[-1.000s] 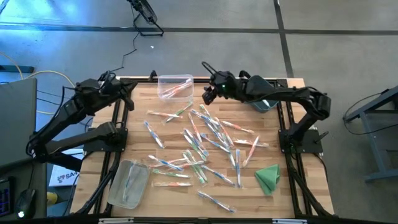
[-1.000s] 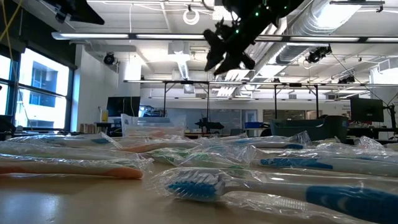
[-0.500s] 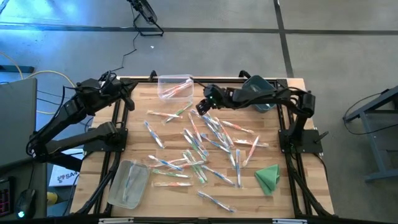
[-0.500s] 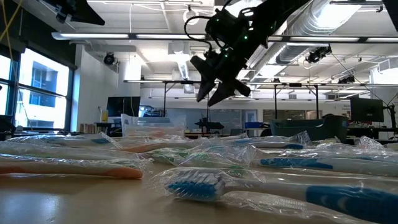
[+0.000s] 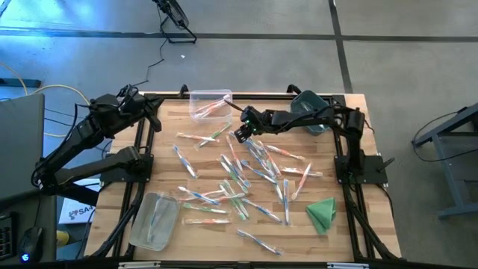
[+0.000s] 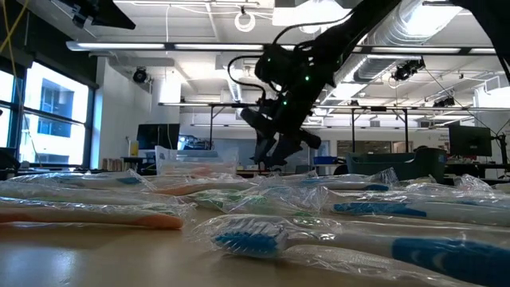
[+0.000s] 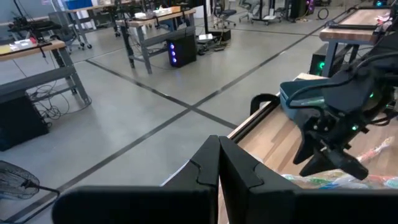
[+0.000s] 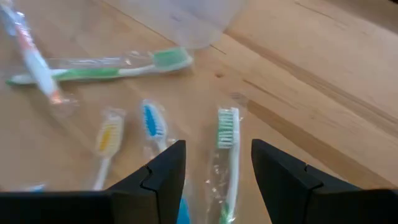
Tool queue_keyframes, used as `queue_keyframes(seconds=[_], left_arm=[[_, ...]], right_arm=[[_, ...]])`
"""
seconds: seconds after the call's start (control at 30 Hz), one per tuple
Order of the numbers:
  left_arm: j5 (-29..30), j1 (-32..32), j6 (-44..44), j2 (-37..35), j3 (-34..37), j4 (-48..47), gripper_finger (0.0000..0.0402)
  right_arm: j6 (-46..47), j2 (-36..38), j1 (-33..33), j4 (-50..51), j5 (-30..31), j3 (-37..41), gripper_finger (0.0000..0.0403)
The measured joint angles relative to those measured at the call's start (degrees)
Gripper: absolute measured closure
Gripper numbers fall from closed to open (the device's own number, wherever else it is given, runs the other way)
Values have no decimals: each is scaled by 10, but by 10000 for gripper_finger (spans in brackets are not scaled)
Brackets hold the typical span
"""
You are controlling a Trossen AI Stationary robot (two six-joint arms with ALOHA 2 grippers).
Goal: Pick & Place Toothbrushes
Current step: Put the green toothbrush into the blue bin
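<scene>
A: Report the right gripper [image 5: 239,135].

B: It is positioned low over the far edge of the scattered toothbrushes [image 5: 246,170], near the centre of the wooden bench [image 5: 168,161]. Its fingers [image 8: 283,177] stand apart and hold nothing. A green-bristled toothbrush [image 8: 227,155] in clear wrap lies on the bench directly between and ahead of them, with a blue-bristled one [image 8: 150,122] just beside it.

A: Report the left gripper [image 5: 155,110].

B: It sits at the far left corner of the bench, fingers [image 7: 239,171] pressed together, holding nothing.

A: Location of the remaining toothbrushes?

B: Most lie loose across the middle of the bench. Some rest in a clear bin [image 5: 210,104] at the far edge, and some in a second clear bin [image 5: 155,220] at the near left. A folded green cloth [image 5: 323,214] lies at the near right.
</scene>
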State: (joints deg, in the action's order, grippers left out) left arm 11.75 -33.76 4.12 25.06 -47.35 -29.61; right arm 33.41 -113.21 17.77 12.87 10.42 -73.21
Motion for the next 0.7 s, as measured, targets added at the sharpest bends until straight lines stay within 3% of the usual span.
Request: queue_keyframes(seconds=[0.4,0.7], left_arm=[[0,0,-1,1,0,-1,401],[0,0,-9,1,0,-1,401]], right_arm=[[-2,-42,0,-40,36,0,228],[-2,-68,7,-50,29,-1,233]])
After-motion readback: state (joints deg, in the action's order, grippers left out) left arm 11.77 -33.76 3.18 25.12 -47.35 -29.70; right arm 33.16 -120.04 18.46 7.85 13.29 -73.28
